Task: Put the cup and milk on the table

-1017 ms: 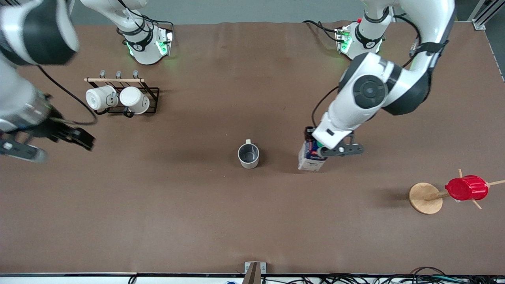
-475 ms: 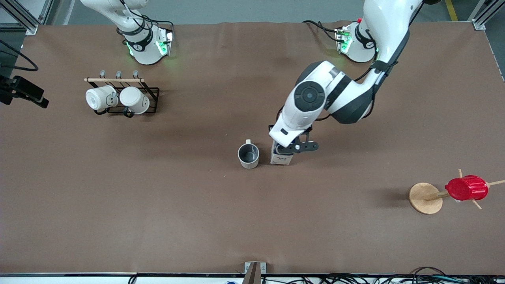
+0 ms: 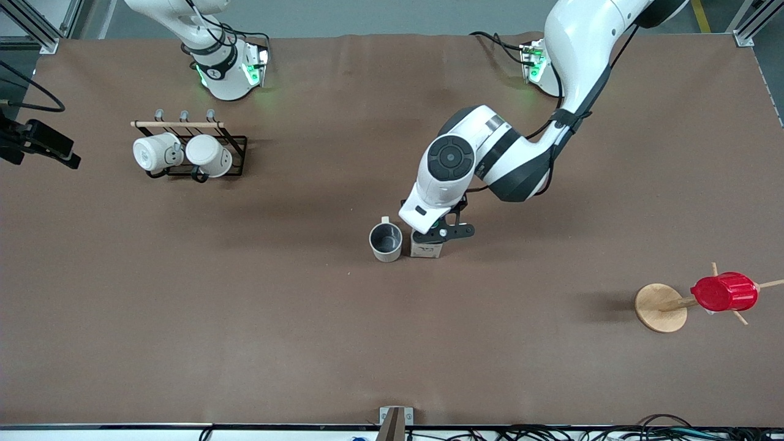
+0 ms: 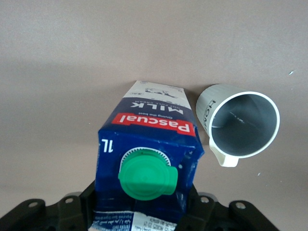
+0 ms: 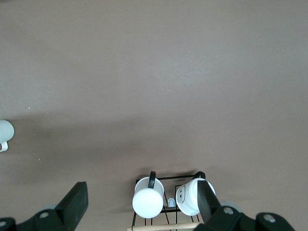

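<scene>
The cup [image 3: 386, 241], a cream-white mug with a grey inside, stands upright in the middle of the brown table [image 3: 245, 318]. My left gripper [image 3: 436, 235] is shut on the milk [image 3: 426, 248], a dark blue carton with a green cap, held upright right beside the cup on the side toward the left arm's end. I cannot tell whether its base touches the table. In the left wrist view the milk [image 4: 147, 144] sits between the jaws of the left gripper [image 4: 144, 214], with the cup [image 4: 243, 125] close by. My right gripper [image 3: 38, 145] is open and empty, raised at the right arm's end.
A black rack [image 3: 236, 153] holds two bright white mugs [image 3: 184, 153] near the right arm's base; the rack also shows in the right wrist view [image 5: 168, 179]. A red ribbed cup [image 3: 724, 291] hangs on a wooden stand [image 3: 660, 307] toward the left arm's end.
My left gripper carried the milk from the left arm's end toward the cup, and it now stands right beside it. My right arm drew back to the table's edge.
</scene>
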